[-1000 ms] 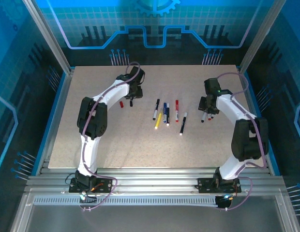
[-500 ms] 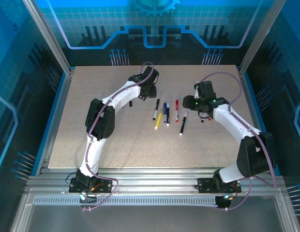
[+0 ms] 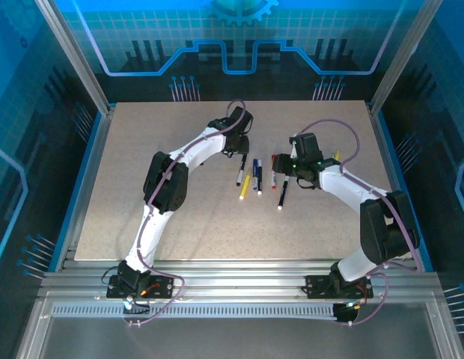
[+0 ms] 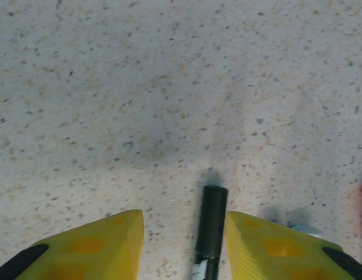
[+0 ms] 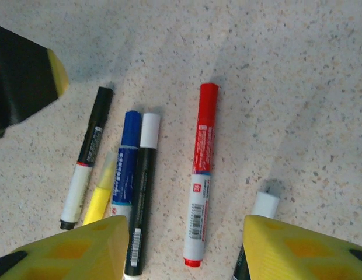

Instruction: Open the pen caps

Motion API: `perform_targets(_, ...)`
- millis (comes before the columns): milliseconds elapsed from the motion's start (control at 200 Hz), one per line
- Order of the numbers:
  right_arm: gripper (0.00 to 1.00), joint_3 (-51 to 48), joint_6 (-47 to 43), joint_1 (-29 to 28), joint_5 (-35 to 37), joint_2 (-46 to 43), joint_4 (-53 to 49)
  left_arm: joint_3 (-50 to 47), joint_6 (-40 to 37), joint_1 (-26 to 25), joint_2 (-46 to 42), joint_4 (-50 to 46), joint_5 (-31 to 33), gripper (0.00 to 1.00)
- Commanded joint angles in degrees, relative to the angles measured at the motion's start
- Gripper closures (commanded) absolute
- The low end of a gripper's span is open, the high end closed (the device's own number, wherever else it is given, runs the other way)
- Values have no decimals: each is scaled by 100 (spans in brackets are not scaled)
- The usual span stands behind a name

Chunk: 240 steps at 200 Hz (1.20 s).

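Left end effector (image 4: 184,239) astride black pen cap (image 4: 212,216) — jaws apart, tabletop (image 4: 169,87) ahead

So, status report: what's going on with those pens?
Left pincer open, astride black pen. Right pincer open above pens. Pen caps look on. Nothing in the way.

This is looking like a robotics lab cell: aluminium rails (image 3: 239,288) are framing a speckled surface (image 3: 217,224), blue-lit panels (image 3: 142,37) bearing a gear emblem (image 3: 240,9) are walling it in, and a white left arm (image 3: 188,152) and right arm (image 3: 344,187) are standing bolted at its near edge.
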<state>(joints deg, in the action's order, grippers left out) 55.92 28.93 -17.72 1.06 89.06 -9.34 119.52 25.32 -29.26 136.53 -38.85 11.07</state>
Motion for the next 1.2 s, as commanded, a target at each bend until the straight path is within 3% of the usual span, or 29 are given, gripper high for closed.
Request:
perform_targets(0, 45, -82, 69, -54, 61, -152, 234, 374, -113, -74, 212, -200, -95, 58)
perform_targets(986, 46, 138, 104, -38, -139, 276, 48, 442, -229, -282, 683, -263, 3, 59)
perform_targets(1196, 47, 147, 104, -38, -152, 302, 48, 557, -211, -278, 853, -371, 137, 63)
